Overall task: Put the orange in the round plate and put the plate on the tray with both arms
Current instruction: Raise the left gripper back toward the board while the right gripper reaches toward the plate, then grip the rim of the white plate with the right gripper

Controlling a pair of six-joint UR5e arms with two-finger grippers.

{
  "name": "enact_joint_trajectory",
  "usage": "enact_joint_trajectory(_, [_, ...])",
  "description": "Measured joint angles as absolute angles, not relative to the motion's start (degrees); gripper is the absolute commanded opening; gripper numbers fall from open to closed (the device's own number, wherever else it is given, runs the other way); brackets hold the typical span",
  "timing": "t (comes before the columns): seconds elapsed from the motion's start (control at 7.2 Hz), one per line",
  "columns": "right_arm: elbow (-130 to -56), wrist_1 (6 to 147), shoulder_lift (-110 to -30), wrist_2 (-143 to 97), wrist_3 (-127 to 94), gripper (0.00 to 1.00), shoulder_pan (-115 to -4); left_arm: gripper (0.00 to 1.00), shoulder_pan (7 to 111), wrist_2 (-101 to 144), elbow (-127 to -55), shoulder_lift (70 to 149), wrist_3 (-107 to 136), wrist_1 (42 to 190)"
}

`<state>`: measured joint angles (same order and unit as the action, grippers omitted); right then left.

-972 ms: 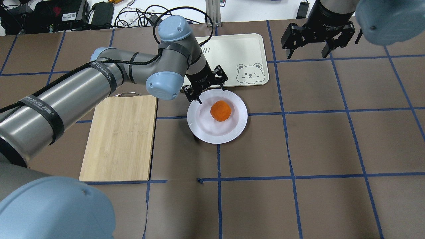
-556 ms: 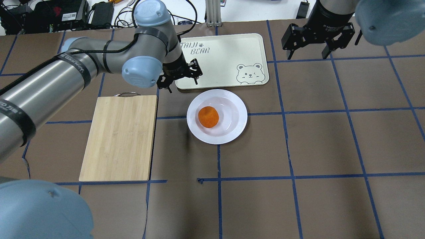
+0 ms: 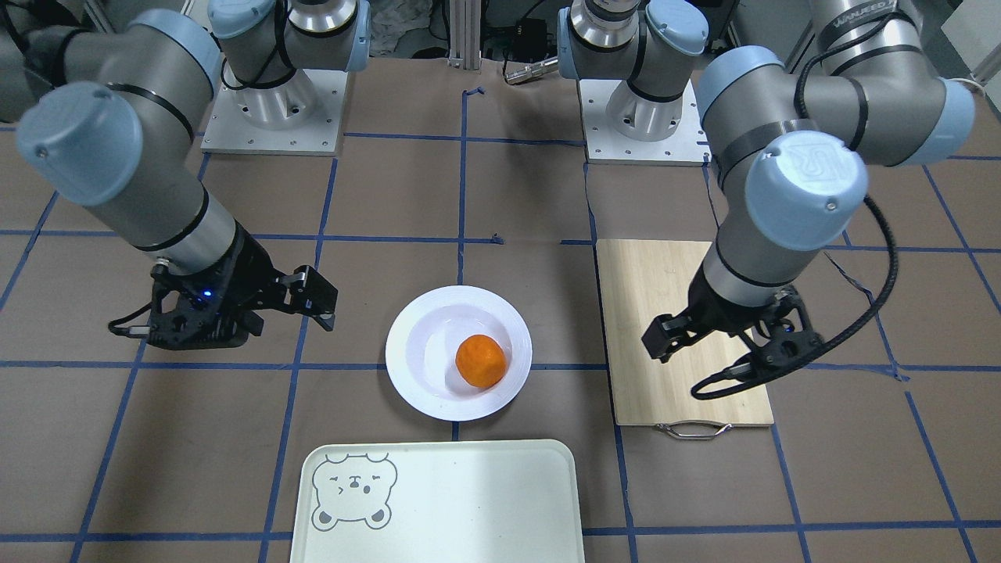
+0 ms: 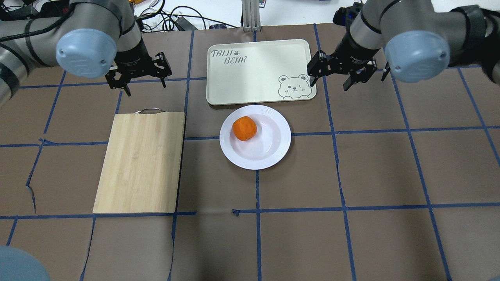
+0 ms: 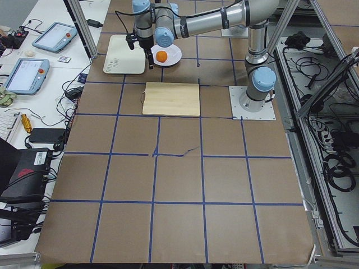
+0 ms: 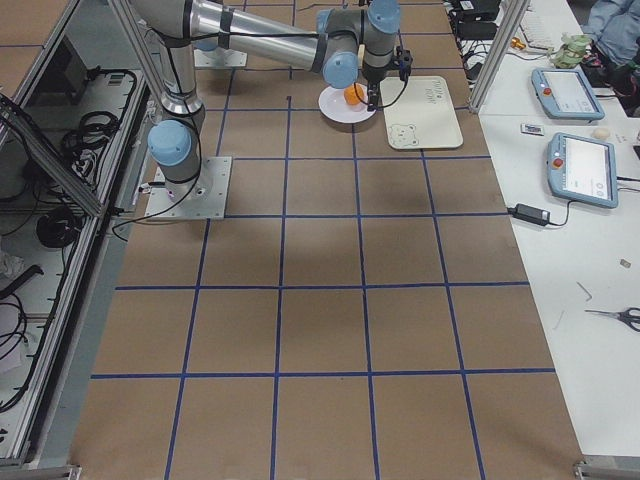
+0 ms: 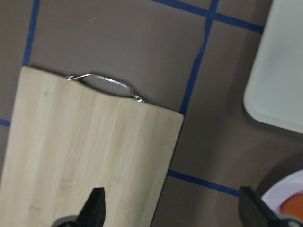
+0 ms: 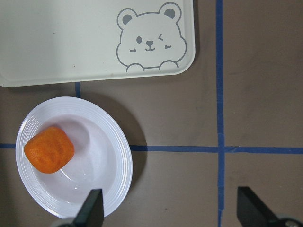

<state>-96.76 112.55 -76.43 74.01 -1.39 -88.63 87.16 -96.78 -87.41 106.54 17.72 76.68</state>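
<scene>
The orange [image 4: 245, 128] [image 3: 480, 361] [image 8: 49, 149] lies loose in the round plate [image 4: 274, 154] [image 3: 406, 377] [image 8: 118, 179], toward the plate's left, tray-side part. The white plate rests on the table just in front of the tray [image 4: 258, 66] [image 3: 469, 500] [image 8: 71, 42]. My left gripper [image 4: 142, 86] [image 3: 715, 352] [image 7: 173, 213] hangs open and empty over the cutting board's handle end, well left of the plate. Beside the tray's bear corner, my right gripper [image 4: 329, 84] [image 3: 258, 320] [image 8: 173, 213] is open and empty, above the table to the plate's right.
A wooden cutting board [image 4: 140, 164] [image 3: 665, 313] [image 7: 71, 161] with a metal handle [image 7: 106, 85] lies left of the plate. Brown table with blue tape lines. Cables and electronics [image 4: 58, 15] sit beyond the far table edge.
My left gripper has drawn away from the plate, leftward past the tray to above the board's handle. The orange rolled to the plate's left side. The right gripper swung in beside the tray.
</scene>
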Motion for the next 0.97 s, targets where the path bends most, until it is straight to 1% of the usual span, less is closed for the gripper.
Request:
enact_joint_trajectory(0.28, [-105.7, 124.2, -74.3, 68.3, -2.0, 1.00, -88.9, 1.00, 84.0, -98.0, -87.2, 104.4, 17.6, 76.5])
enact_joint_trajectory(0.42, [-108.4, 128.7, -72.7, 66.1, -3.1, 1.00, -89.1, 1.00, 83.9, -98.3, -87.5, 103.3, 17.4, 76.5])
enact_joint_trajectory(0.69, [-112.0, 136.3, -69.6, 62.8, -7.4, 1.00, -89.7, 1.00, 85.4, -98.1, -88.9, 101.8, 7.1, 77.2])
enact_joint_trajectory(0.97, [-113.8, 141.7, -66.2, 62.0, -9.5, 1.00, -90.8, 1.00, 86.3, -96.3, -90.2, 100.3, -2.7, 77.9])
